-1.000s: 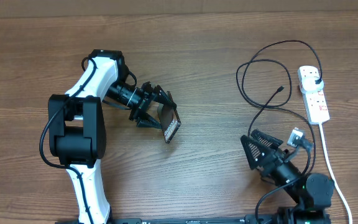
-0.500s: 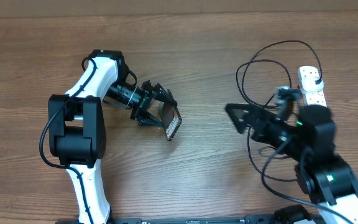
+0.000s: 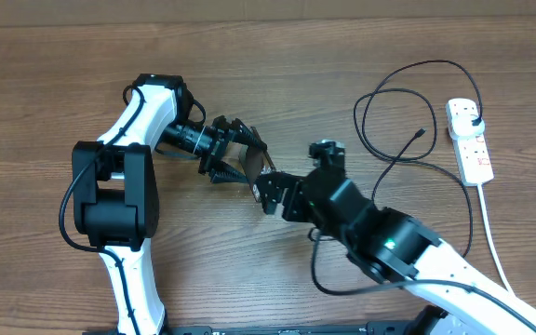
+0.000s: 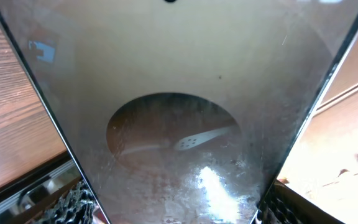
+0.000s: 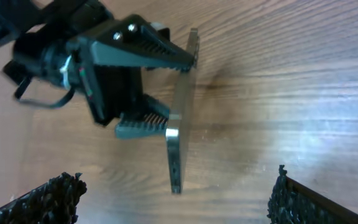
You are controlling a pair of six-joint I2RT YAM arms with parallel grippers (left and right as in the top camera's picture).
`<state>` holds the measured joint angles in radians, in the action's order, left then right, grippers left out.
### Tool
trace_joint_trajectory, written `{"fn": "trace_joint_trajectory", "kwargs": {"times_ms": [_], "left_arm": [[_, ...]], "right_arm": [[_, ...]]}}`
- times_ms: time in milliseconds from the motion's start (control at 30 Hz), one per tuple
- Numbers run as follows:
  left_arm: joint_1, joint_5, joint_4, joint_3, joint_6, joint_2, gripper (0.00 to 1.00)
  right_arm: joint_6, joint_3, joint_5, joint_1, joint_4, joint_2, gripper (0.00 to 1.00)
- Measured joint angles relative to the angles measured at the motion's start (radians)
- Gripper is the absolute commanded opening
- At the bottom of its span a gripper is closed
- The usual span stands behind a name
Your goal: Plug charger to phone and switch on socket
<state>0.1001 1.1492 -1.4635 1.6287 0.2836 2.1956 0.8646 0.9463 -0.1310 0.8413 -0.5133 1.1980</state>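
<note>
- Presently, phone (image 5: 180, 124): a stiff flat slab with a glossy face and a thin metal edge. Judged light, slippery and easily scratched. It stands on edge just left of centre in the overhead view. Whether its lower end touches the wood cannot be told.
- Left gripper (image 3: 240, 158): fingers clamped across the phone's 2 side edges. The hold is judged sound, and it leaves 1 narrow edge bare toward the other arm.
- Right gripper (image 3: 270, 195): fingers spread wide and holding nothing, just beside the phone.
- Charger (image 3: 357, 116): a thin black cable, limp and light, looping at upper right.
- Connector tip (image 3: 422, 133): lies free on the wood, well apart from the phone. It is judged the best place to grasp, being rigid where the cable would flop.
- Socket (image 3: 468, 140): a white strip with red marks at the right edge of the frame. The charger's plug is seated at its upper end.
- Table (image 3: 389, 37): matte wood grain, flat, judged to give fair friction.
- Room: only a paler band (image 3: 249, 7) shows along the top of the frame.
</note>
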Motion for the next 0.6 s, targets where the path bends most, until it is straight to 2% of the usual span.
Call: {"fn": "trace_joint_trajectory", "kwargs": {"times_ms": [267, 500, 600], "left_arm": [[0.0, 0.042, 0.04, 0.001, 0.058, 0.0, 0.59], [0.002, 0.049, 0.039, 0.001, 0.066, 0.0, 0.59], [0.004, 0.049, 0.04, 0.001, 0.066, 0.0, 0.59]], "right_arm": [[0.02, 0.0, -0.036, 0.003, 0.084, 0.177, 0.99], [0.02, 0.0, -0.05, 0.004, 0.225, 0.25, 0.82], [0.019, 0.0, -0.061, 0.004, 0.252, 0.29, 0.68]]}}
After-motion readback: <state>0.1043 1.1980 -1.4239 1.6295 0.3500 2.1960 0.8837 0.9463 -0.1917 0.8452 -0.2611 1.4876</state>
